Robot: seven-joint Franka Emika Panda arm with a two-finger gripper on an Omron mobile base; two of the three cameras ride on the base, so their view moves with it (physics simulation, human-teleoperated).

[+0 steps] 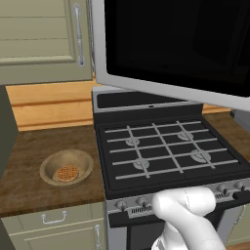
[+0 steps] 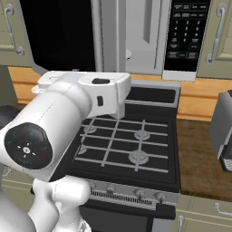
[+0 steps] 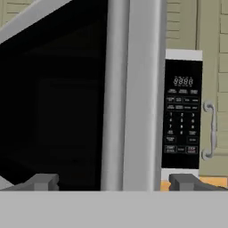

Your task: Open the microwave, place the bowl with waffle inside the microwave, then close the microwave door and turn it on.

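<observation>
The microwave (image 2: 136,27) hangs above the stove with its light grey cavity showing and its dark button panel (image 2: 186,31) on the right. The microwave door (image 1: 176,44) stands swung open, its black glass facing me. In the hand view the door's silver edge (image 3: 131,89) runs upright straight ahead, with the button panel (image 3: 181,116) to its right. My gripper (image 3: 113,182) is open, its fingertips (image 3: 42,181) wide apart with nothing between them. The tan bowl (image 1: 49,168) sits on the wooden counter left of the stove, and the waffle (image 1: 66,173) lies in it.
A black gas stove (image 1: 166,146) with grey grates lies below the microwave. Olive cabinets with bar handles (image 1: 78,34) flank the microwave. A grey toaster (image 2: 224,131) stands on the counter to the right. My arm's white links (image 2: 59,127) cover the left of the right base view.
</observation>
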